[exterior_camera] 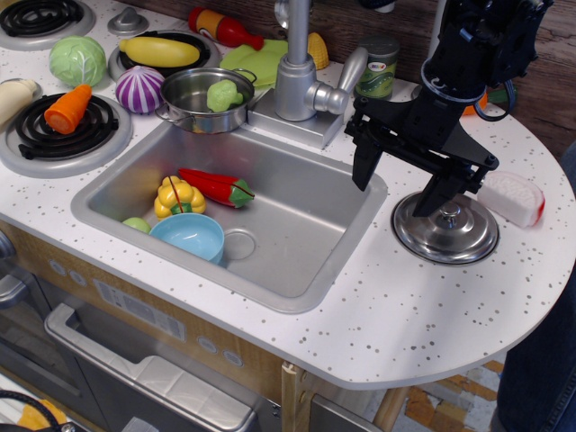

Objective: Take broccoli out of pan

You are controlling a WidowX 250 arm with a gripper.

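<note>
While the worktop (423, 315) is seen as a white speckled counter with a rounded right edge, its middle is taken up by a steel sink (297, 225) sunk into it. At the right edge the black robot arm (468, 54) is hung over the counter, and its gripper (399, 184) is held with both fingers spread wide and nothing between them, just above a flat steel lid (445, 236) with a knob. At the back edge of the sink a grey faucet (301, 76) is mounted. Near the left edge a black burner (58, 130) is set, and an orange carrot (67, 108) is laid on it. Toward the back left corner a pale-green cabbage (77, 60) and a purple onion (139, 89) are placed. Between the burner and the faucet, touching the sink's back rim, the pan (198, 101) is stood upright. A light-blue bowl (189, 237), a red pepper (216, 186) and a yellow pepper (178, 196) are held in the sink. The broccoli (223, 94) is seen inside the pan, well apart from the gripper.
</note>
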